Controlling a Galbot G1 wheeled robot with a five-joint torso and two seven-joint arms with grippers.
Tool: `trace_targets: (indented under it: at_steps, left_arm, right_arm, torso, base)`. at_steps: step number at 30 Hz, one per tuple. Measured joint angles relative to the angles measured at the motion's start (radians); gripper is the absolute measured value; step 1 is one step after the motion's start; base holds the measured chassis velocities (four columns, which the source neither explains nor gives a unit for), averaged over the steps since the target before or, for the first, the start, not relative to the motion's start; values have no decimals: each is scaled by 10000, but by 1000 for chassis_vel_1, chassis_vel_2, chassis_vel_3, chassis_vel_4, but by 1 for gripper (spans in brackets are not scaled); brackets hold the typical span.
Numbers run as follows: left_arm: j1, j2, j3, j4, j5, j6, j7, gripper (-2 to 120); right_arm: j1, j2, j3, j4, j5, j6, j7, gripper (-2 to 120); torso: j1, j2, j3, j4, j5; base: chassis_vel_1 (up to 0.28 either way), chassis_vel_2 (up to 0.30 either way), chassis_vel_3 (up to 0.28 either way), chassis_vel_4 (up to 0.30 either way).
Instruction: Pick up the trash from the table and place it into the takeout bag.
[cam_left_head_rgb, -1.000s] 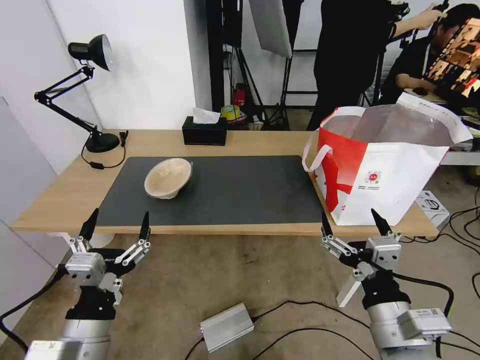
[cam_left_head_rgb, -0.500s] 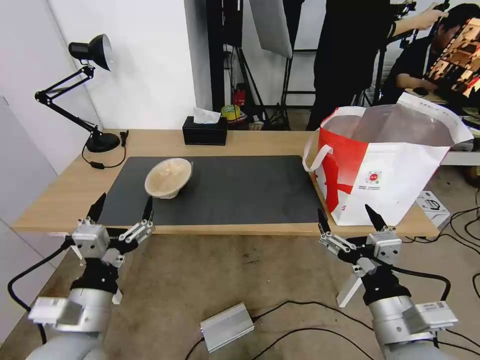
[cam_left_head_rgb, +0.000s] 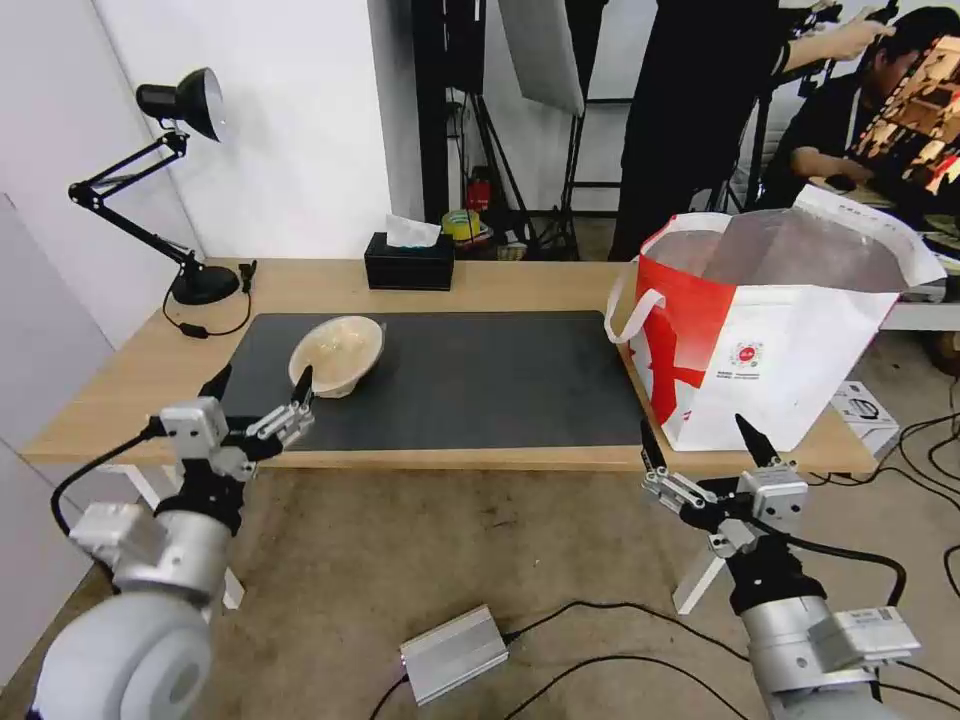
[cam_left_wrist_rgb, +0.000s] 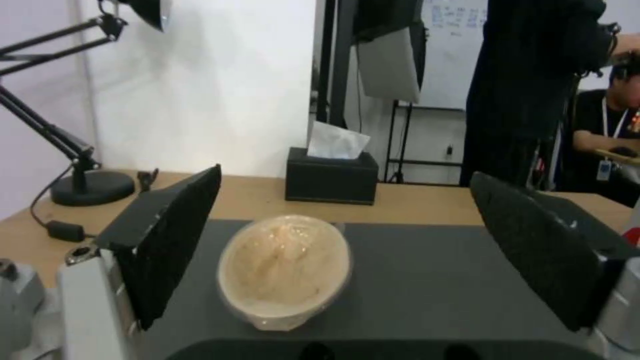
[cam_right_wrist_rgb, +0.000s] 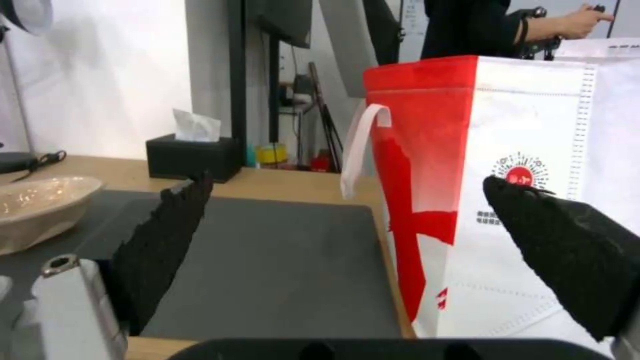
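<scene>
Head view: a beige paper bowl (cam_left_head_rgb: 337, 354), open side up, lies on the dark grey mat (cam_left_head_rgb: 480, 380) toward the tabletop's (cam_left_head_rgb: 520, 285) left half; it is the one piece of trash seen on the surface, and the bag's contents cannot be seen, so at least this pickup and drop is judged to be left. The takeout bag (cam_left_head_rgb: 770, 330) stands open-mouthed at the right end, well apart from the bowl, with bare mat between them as free travel room. The left claw (cam_left_head_rgb: 258, 395) hovers at the near tabletop edge just short of the bowl, fingers spread apart and empty; the right claw (cam_left_head_rgb: 700, 450) waits below the front edge beside the bag, fingers likewise apart and empty. A black tissue box (cam_left_head_rgb: 408, 262) and a desk lamp (cam_left_head_rgb: 180, 180) occupy the far edge. Left wrist view: the bowl (cam_left_wrist_rgb: 285, 270) sits framed between the spread fingers (cam_left_wrist_rgb: 170, 240), not touched. Right wrist view: the bag's wall (cam_right_wrist_rgb: 507, 190) and its white strap handle (cam_right_wrist_rgb: 360, 145) rise close ahead, beyond open fingers (cam_right_wrist_rgb: 167, 235).
</scene>
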Motion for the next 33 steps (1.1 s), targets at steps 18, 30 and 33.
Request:
trace_targets:
  at_steps: [18, 30, 33]
  left_arm:
    - [-2012, 614, 390, 1515, -2612, 1591, -1163, 100]
    - [-3473, 1089, 799, 3006, -4238, 2187, -1609, 100]
    - [-3723, 1051, 913, 3302, -4484, 2286, -1688, 100]
  right_arm:
    - [-194, 161, 133, -3, -67, -10, -56, 100]
    - [-240, 368, 67, -3, -377, -15, -137, 100]
    - [-254, 453, 73, -3, -474, -6, -130, 100]
  torso:
    - [0, 0, 0, 0, 1]
    - [0, 0, 0, 0, 2]
    - [0, 0, 0, 0, 2]
  base:
    - [0, 0, 0, 0]
    - [0, 0, 0, 0]
    - [0, 0, 0, 0]
